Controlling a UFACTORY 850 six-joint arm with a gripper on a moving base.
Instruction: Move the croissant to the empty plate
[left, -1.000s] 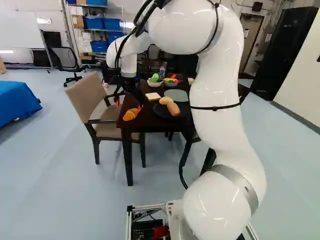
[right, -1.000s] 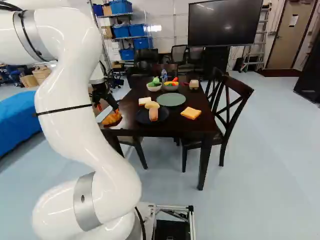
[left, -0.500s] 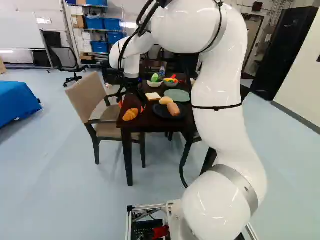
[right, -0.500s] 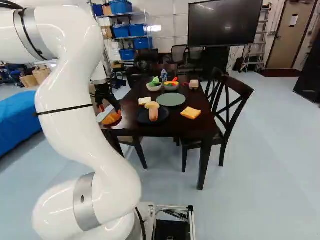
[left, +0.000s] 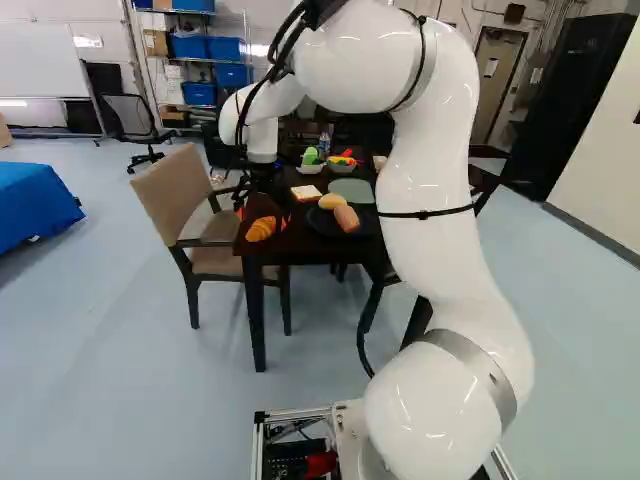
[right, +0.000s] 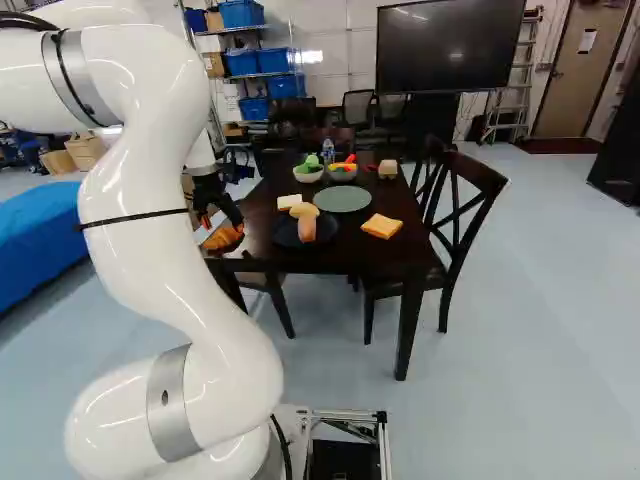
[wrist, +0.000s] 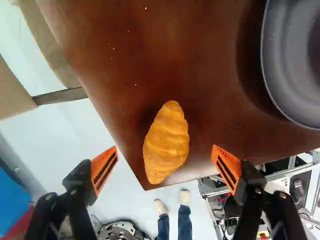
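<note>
"Hand (left: 262, 216)?"
"L of ctr, left base view, fingers spread wide over desk (wrist: 195, 60)."
"Croissant (wrist: 166, 142)?"
"On desk nr corner, ahead of hand, btwn fingers, apart from both."
"Plates?"
"Dark plate (wrist: 287, 75) nr croissant, w/ 2 buns (left: 347, 218); green plate (right: 342, 200) just abv ctr, right base view."

From my station, the desk (wrist: 165, 50) looks like dark, glossy wood. The croissant (wrist: 167, 142) is ridged with a soft sheen; at its three o'clock in the left base view, the dark plate (wrist: 285, 50) looks smooth. My arm (left: 430, 170) is smooth, glossy white. At nine o'clock there, I see matt blue cloth (left: 35, 205).
</note>
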